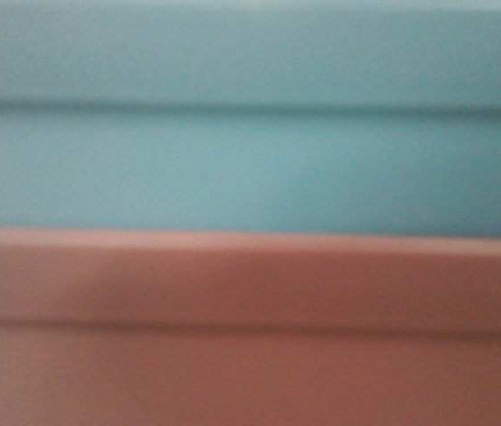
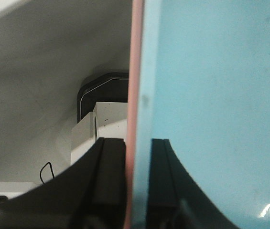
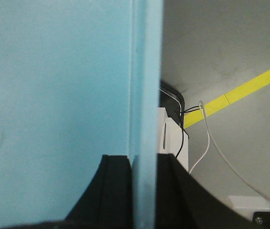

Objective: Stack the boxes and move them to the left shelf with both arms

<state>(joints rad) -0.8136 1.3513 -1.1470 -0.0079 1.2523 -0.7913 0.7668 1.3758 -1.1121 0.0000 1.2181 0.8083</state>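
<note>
The sky-blue tub (image 1: 250, 115) sits nested in the salmon-pink tub (image 1: 250, 355), both blurred and filling the front view. The left gripper (image 2: 138, 152) pinches both walls together. The right gripper (image 3: 144, 164) is clamped on the blue wall. Beyond it lies open grey floor (image 3: 230, 43) with a yellow tape line (image 3: 249, 86).

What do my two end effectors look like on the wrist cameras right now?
Both the left end effector and the right end effector show two matte black fingers, flat inside, curving outward toward the base. No markings are visible.
</note>
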